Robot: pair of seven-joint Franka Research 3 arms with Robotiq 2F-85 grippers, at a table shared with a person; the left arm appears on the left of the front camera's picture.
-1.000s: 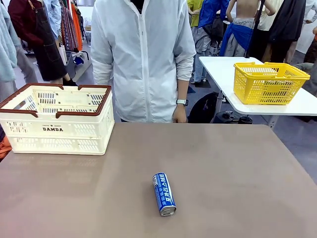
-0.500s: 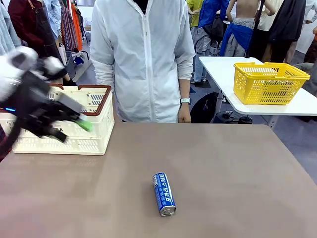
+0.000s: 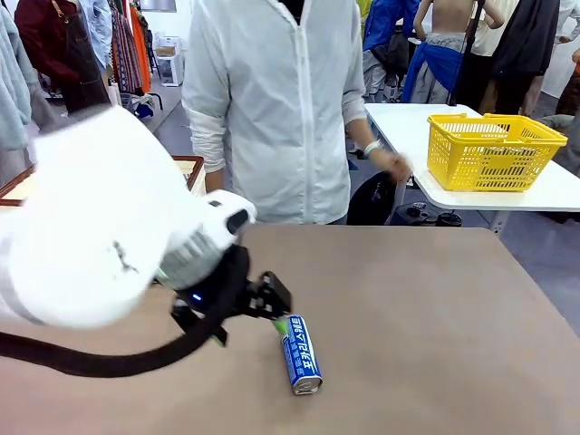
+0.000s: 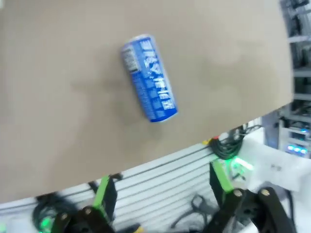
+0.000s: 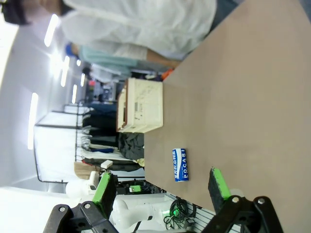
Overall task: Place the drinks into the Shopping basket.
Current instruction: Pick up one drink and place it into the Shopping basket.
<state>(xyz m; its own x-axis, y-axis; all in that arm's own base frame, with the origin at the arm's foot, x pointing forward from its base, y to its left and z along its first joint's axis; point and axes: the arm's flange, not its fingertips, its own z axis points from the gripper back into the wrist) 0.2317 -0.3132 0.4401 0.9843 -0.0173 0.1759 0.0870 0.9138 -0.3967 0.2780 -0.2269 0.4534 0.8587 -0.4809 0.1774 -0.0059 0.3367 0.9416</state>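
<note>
Fingers [image 4: 221, 178] spread wide and gripping nothing, the left gripper [image 3: 256, 317] hangs well above the brown counter [image 3: 435, 308], its green-padded tips still short of the blue drink can [image 3: 300, 353]. From the front a pad only seems to touch the can. The left wrist view shows the can ahead of the open fingers and not between them. The can lies on its side on the counter, white lettering up, one silver end toward the robot's edge. The bulky white left arm [image 3: 100, 227] reaches in from the left and covers most of the cream-white Shopping basket [image 3: 194, 167] at the counter's far left, leaving a corner of its dark brown rim in sight. The can is outside the basket and well apart from it. The right gripper [image 5: 160, 184] is also open and empty, held above the counter well away from the can, with the basket farther off in its wrist view. A person [image 3: 281, 109] in a white jacket stands at the far side, one hand raised beside the hip. Behind the person, a yellow basket [image 3: 494, 149] sits on a separate white table [image 3: 408, 136].
</note>
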